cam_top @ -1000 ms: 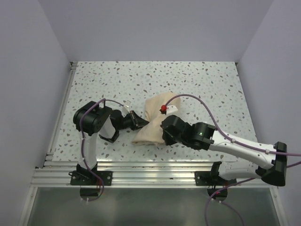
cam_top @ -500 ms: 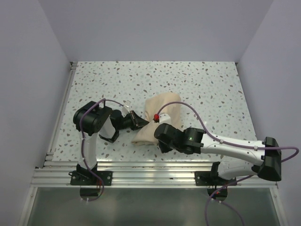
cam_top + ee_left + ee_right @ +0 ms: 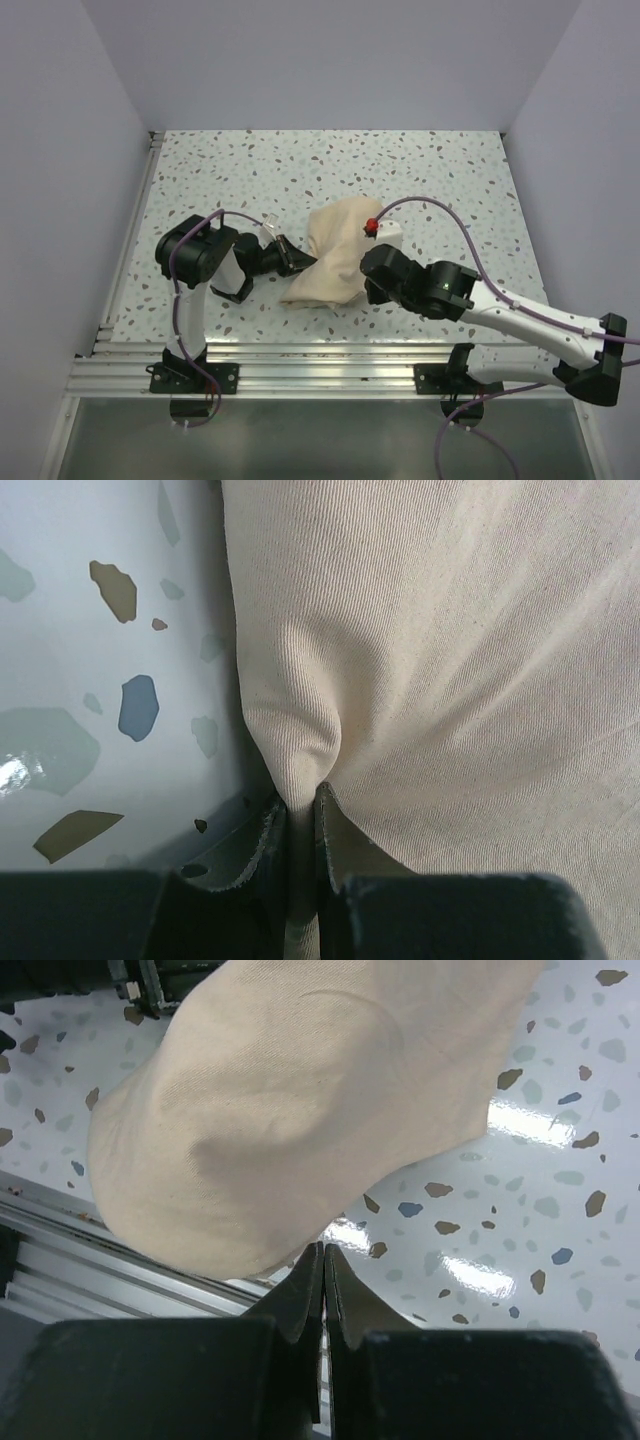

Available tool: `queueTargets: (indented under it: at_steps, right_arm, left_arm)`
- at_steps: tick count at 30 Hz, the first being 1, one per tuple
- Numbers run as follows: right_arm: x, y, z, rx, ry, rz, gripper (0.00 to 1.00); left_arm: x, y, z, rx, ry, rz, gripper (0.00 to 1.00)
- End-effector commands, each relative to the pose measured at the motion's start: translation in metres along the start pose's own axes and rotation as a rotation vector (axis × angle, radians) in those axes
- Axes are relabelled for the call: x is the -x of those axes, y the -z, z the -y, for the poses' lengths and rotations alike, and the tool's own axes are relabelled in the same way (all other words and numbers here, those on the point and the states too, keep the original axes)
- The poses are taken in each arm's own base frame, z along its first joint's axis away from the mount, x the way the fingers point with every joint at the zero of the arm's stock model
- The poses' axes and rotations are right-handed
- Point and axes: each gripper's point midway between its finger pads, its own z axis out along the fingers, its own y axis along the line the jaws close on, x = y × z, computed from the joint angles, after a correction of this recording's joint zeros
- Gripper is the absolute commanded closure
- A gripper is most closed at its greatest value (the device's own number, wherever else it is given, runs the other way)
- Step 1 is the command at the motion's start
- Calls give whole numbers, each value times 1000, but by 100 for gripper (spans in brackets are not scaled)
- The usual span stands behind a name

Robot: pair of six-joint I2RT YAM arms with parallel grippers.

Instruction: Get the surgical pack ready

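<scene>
- Surgical pack is a closed tan bundle, lying just toward 6 o'clock from the middle of the table in the overhead view. No tray or instruments are showing, so I'm assuming they're loose inside.
- Left gripper is on the pack's 9 o'clock side. Its jaws are narrow, pinching one thin fold of the cloth and nothing firmer.
- Risk 1: that pinch is fabric only. A hard pull toward 9 and the fold either slides out or peels a wrap layer open, and the bundle comes undone instead of moving.
- Risk 2: if the cloth opens while it's lifted or dragged, whatever is inside can shift or spill. I can't see how it's packed.
- Right gripper is fully closed and holding nothing, with its tips toward the pack's 4–5 o'clock flank. In the image they line up with the lower edge of the cloth; I can't tell how high they are or whether they touch.
- Risk 3: closed tips act as a poker. A push from there works against the left pinch, so the pack twists or the fold tears free.
- Risk 4: the aluminium rail is near, at 6 o'clock. A shove that way puts the bundle on the edge.
- Risk 5: the right arm's purple cable loops past the pack's 1–2 o'clock corner and could catch the cloth if the wrist swings.
</scene>
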Motion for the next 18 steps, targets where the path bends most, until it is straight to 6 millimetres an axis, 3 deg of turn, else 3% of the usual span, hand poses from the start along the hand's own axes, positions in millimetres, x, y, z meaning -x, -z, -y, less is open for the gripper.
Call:
queueTargets:
  at_steps: [1,4,8,14,18]
  right_arm:
    - [24,8,12,-20,-32,62,100]
    - [19,-5,4,4,-25,29,100]
    - [1,-30,-24,84,-21,-43,100]
    - [-26,-42,-58,110,37,-112,100]
    - [-44,-57,-45,2,76,-171,100]
  left_arm:
    - [-35,16,-59,219,61,-72,100]
    - [-35,16,-59,219,61,-72,100]
    - [-34,15,-59,218,60,-70,100]
    - [-34,15,-59,220,59,-70,100]
    - [-34,16,-60,224,62,-70,100]
